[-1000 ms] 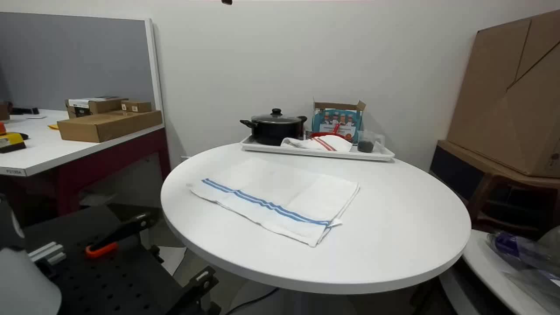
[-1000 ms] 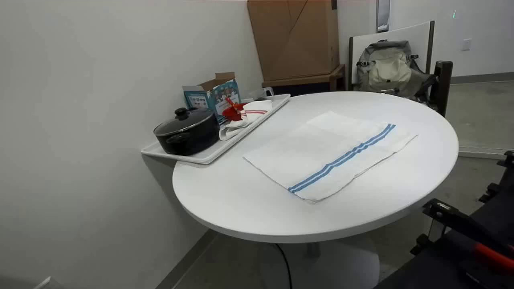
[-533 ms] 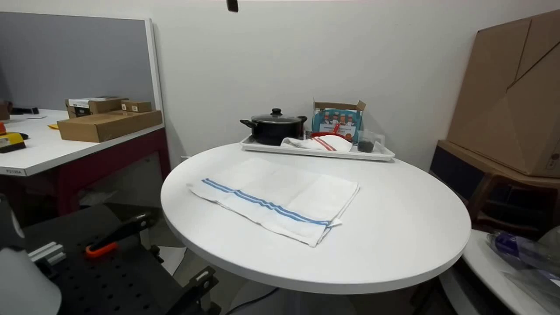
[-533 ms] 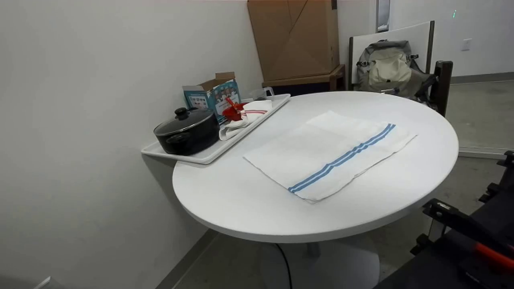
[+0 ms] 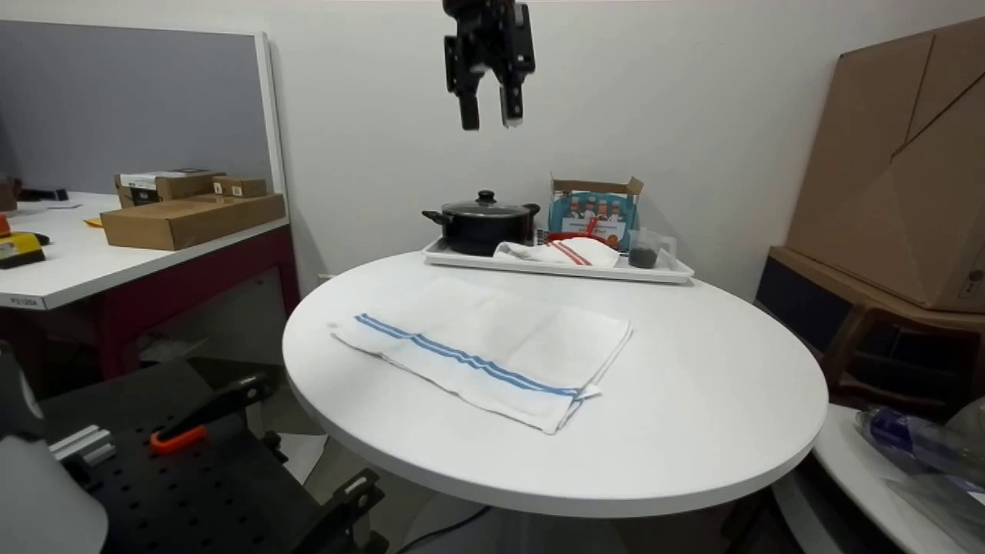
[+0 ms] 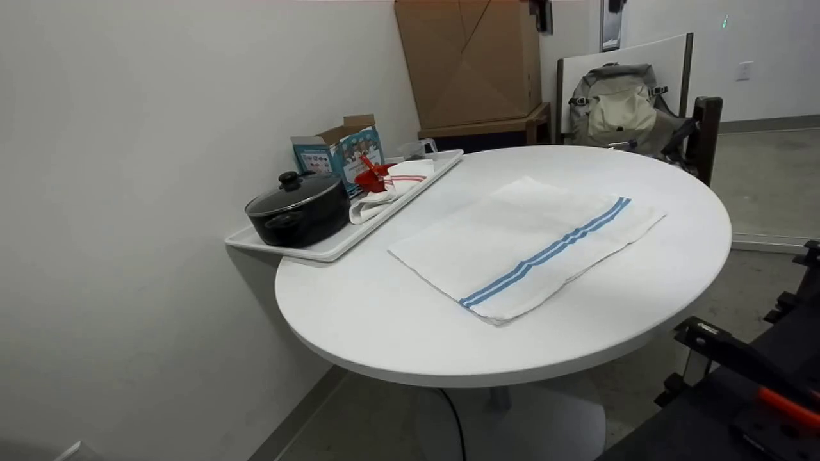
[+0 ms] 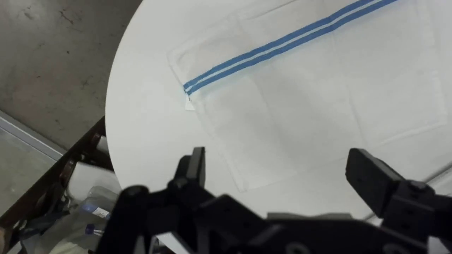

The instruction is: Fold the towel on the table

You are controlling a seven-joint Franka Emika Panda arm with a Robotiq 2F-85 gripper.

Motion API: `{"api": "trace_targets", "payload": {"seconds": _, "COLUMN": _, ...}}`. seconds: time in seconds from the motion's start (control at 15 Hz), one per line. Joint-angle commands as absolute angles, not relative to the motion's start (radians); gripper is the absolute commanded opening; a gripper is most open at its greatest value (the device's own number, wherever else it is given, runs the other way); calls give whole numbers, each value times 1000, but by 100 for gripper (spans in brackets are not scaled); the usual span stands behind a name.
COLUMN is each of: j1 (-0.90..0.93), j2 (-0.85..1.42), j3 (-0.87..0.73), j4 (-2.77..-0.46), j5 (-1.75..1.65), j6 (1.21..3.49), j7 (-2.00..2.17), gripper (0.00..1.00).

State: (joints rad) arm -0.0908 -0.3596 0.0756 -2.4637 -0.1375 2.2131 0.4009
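Gripper (image 5: 490,123): spread wide, empty, high above the table (image 5: 708,400).
Towel (image 5: 508,338): lying flat, untouched, perhaps already doubled.
Next fold: yet to start.

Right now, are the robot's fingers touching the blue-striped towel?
Apart. In an exterior view, the fingers hang well above the towel, and the white wall shows through the gap between them.
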Motion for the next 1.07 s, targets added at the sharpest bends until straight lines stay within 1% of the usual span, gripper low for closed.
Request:
{"api": "trace_targets", "payload": {"seconds": 0.0, "j1": -128, "j2": -192, "j3": 3, "j4": -2518, "j5": -109, "j6": 2380, "j7": 371, "gripper": 100}}
{"api": "trace_targets", "payload": {"seconds": 0.27, "j1": -149, "j2": 64, "j3": -89, "j4": -2484, "j5": -4, "j6": 2489, "j7": 269, "gripper": 100}}
{"api": "trace_targets", "payload": {"seconds": 0.47, "j1": -157, "j2": 227, "j3": -112, "j4": -2420, "j5": 95, "j6": 2501, "j7": 194, "gripper": 100}}
{"api": "trace_targets", "payload": {"seconds": 0.73, "j1": -166, "j2": 334, "j3": -109, "j4": -2331, "j5": 148, "j6": 2471, "j7": 164, "gripper": 100}}
{"api": "trace_targets", "payload": {"seconds": 1.0, "j1": -169, "j2": 369, "j3": -120, "j4": -2287, "j5": 136, "j6": 2438, "j7": 160, "gripper": 100}}
